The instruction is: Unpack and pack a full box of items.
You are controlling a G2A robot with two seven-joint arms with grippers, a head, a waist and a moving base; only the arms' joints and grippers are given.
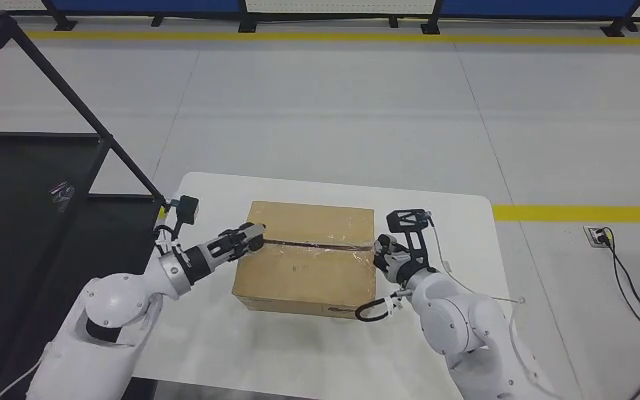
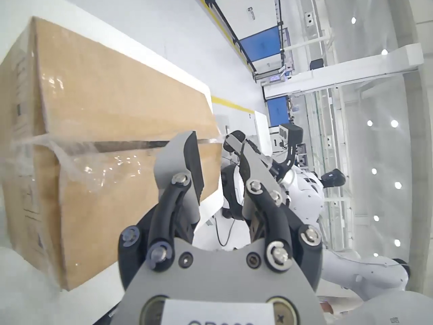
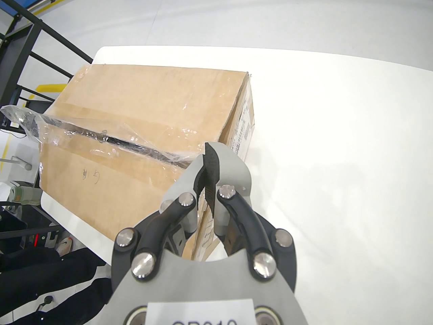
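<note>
A closed brown cardboard box (image 1: 310, 265) lies mid-table. Crumpled clear tape (image 3: 111, 133) runs along its top seam, and a loose end sticks out past the left end of the box. My left gripper (image 1: 254, 238) is open over the left end of the seam, and its own view has the box (image 2: 101, 103) beside its spread fingers (image 2: 191, 157). My right gripper (image 3: 209, 157) is shut at the right end of the seam (image 1: 385, 250). The tape reaches its fingertips, but I cannot tell whether it is pinched. What is inside the box is hidden.
The white table (image 1: 450, 230) has bare room to the right of the box and in front of it. A black metal frame (image 1: 70, 100) stands off the table's left side. A black cable loop (image 1: 372, 312) hangs by the box's front right corner.
</note>
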